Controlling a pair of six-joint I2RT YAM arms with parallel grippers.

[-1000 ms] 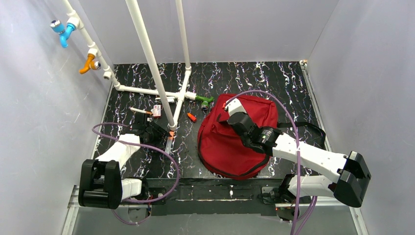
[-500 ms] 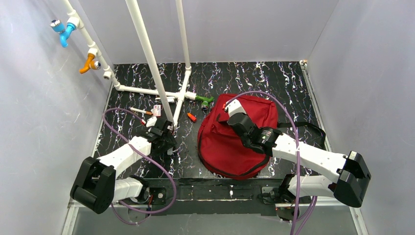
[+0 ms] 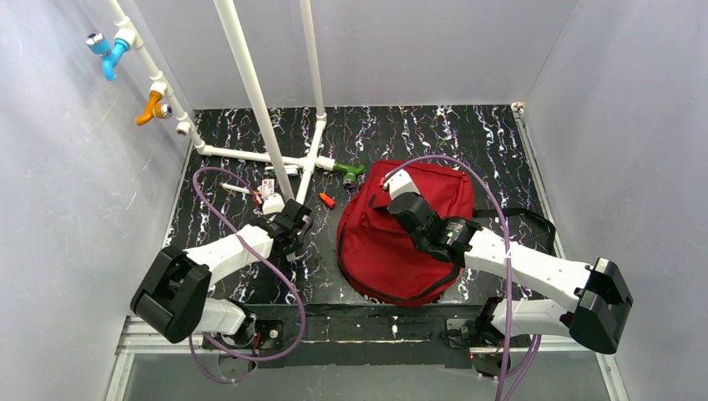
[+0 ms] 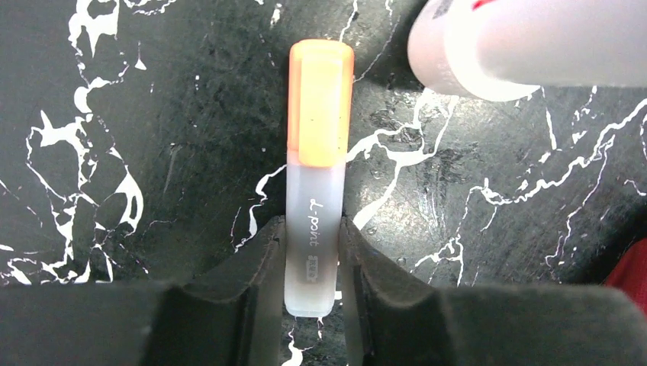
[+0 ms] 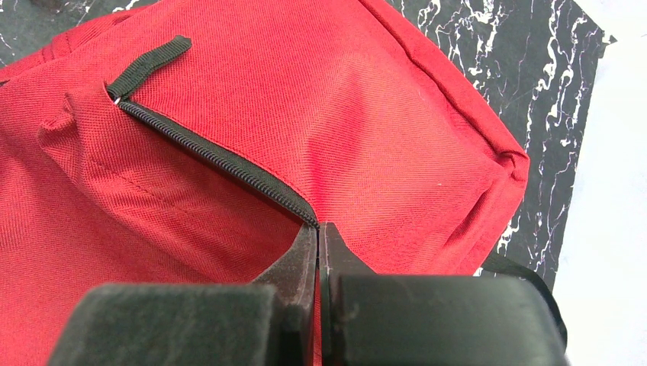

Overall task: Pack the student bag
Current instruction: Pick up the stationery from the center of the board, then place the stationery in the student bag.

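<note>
The student bag (image 3: 392, 242), dark red with black zipper trim, lies right of centre on the black marbled mat. My right gripper (image 3: 387, 187) rests on its upper middle. In the right wrist view this gripper (image 5: 319, 229) is shut, pinching red fabric at the end of the black zipper (image 5: 214, 160) of the bag (image 5: 305, 84). My left gripper (image 3: 294, 219) is down on the mat left of the bag. In the left wrist view it (image 4: 313, 229) is shut on the clear barrel of an orange-capped highlighter (image 4: 317, 152), which lies flat and points away from the jaws.
A white cylinder end (image 4: 519, 46) sits just right of the highlighter cap. A white pipe frame (image 3: 259, 109) with blue (image 3: 104, 50) and orange (image 3: 152, 107) valves stands over the left half. Pens (image 3: 238, 190), a small card (image 3: 269, 185), an orange piece (image 3: 327, 200) and a green item (image 3: 351, 171) lie nearby.
My left arm has reached forward and to the right, up to the foot of the pipe, and its jaws have closed onto the highlighter. The right arm and the bag have not moved.
</note>
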